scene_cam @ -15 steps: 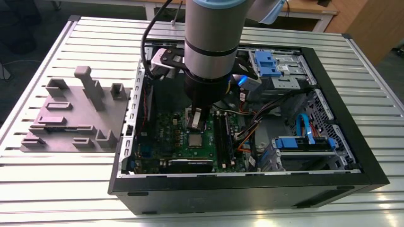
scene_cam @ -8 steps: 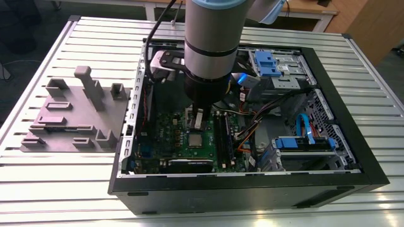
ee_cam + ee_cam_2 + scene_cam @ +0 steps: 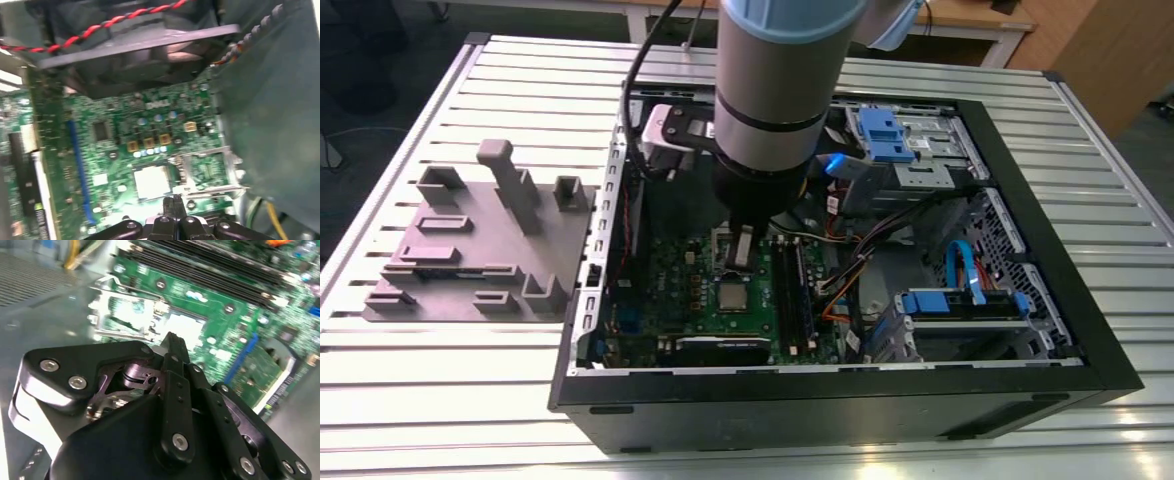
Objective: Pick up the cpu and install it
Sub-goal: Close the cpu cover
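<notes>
1. Evidently, the cpu (image 3: 152, 181) is seen lying in its socket on the motherboard (image 3: 767, 290); in the exterior view it sits at about 6 o'clock from the gripper (image 3: 742, 262).
2. The fingers (image 3: 173, 206) are pressed together and nothing is held between them; they hang just above the board, beside the cpu.
3. The placing is judged done; the open socket frame (image 3: 210, 170), at 3 o'clock of the cpu in the first wrist view, is judged not yet closed.
4. The grey fixture block (image 3: 480, 250) on the counter (image 3: 440, 390) is recorded in the exterior view; the close socket detail is given in both wrist views.
</notes>
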Tool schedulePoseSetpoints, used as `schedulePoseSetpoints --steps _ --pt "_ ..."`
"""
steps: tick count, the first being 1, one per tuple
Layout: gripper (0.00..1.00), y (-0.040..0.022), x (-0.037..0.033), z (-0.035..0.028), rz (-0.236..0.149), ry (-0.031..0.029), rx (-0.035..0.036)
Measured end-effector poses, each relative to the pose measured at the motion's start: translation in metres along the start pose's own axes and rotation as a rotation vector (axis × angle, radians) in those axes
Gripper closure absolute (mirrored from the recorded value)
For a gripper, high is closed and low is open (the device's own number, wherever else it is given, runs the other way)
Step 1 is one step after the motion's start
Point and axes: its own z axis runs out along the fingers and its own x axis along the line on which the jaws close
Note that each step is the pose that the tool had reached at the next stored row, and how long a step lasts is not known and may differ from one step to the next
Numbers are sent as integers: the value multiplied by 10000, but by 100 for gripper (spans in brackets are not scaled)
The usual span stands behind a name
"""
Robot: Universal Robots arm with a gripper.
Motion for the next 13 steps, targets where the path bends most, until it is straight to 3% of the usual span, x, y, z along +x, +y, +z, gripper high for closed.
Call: schedulePoseSetpoints --steps 2,3,13 --pt "89 -1 0 0 -1 -347 -91" --pt "89 -1 0 4 -20 -443 -130" --pt "89 -7 4 45 -1385 -415 -351"
